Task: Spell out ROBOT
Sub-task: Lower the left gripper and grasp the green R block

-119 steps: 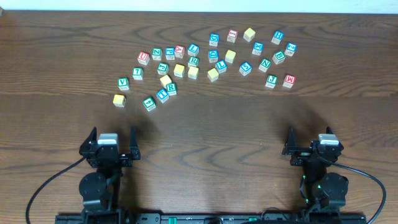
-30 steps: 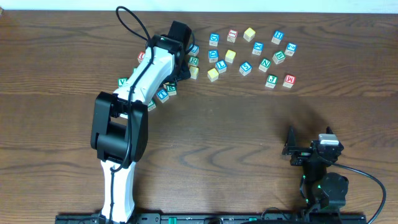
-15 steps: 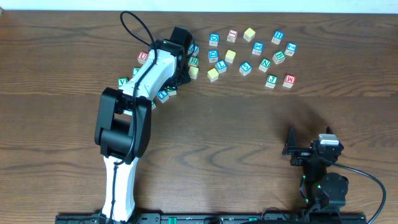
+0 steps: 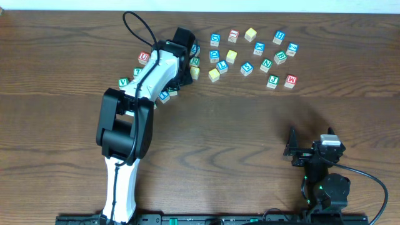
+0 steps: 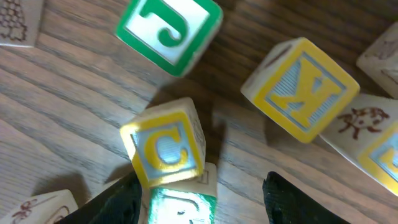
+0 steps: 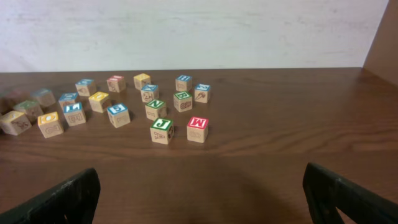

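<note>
My left arm (image 4: 159, 65) reaches over the left cluster of letter cubes and hides its own gripper in the overhead view. In the left wrist view my left gripper (image 5: 205, 206) is open around a green-edged cube (image 5: 181, 208) whose letter the frame's edge cuts off. The left finger touches this cube, while the right finger (image 5: 298, 202) stands apart from it. A tilted yellow C cube (image 5: 165, 149) leans against its far side. Yellow letter cubes (image 4: 214, 75) (image 4: 232, 56) lie further right. My right gripper (image 4: 310, 139) (image 6: 199, 199) is open and empty near the front.
A green J cube (image 5: 169, 31) and a yellow Y cube (image 5: 301, 90) lie just beyond the left jaws. Several other cubes are scattered at the back right, among them a green J (image 6: 161, 129) and a red M (image 6: 197, 128). A white wall stands behind the table's far edge.
Four seconds ago my left arm rested at the front; it now stretches over the cube cluster. In the last second it shifted only slightly. The right arm has not moved.
</note>
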